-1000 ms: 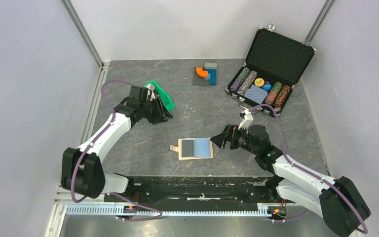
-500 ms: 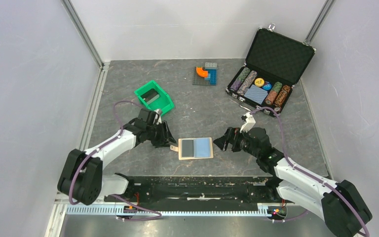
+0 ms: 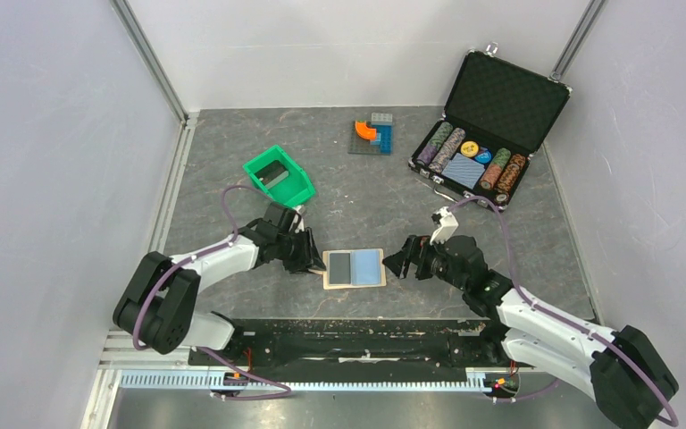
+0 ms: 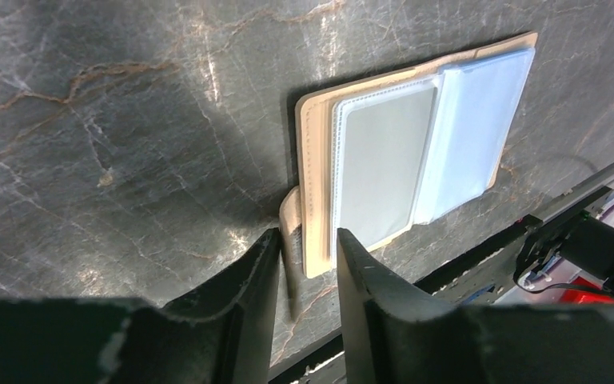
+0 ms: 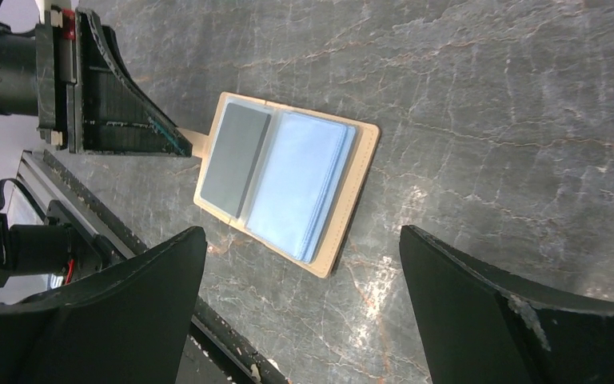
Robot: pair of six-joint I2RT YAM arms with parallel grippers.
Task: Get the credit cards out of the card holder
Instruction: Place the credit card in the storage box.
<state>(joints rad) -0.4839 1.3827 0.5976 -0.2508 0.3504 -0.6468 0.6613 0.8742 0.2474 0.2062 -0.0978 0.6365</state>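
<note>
Straddles strap tab of card holder with left pincer slightly spread, not pinching. Holds right pincer wide spread near opposite edge; dark credit card toward left pincer.

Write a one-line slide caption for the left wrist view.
Left gripper straddles the strap tab of the open card holder, a grey card showing in one pocket.

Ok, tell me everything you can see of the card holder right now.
The card holder lies spread open and flat on the dark marbled table. It has a tan leather-like cover with stitched edges. Its left half shows a dark grey card in a clear sleeve, its right half light blue pockets. A small strap tab juts from the left edge, between the jaws of the left gripper, which are not clamped on it.
</note>
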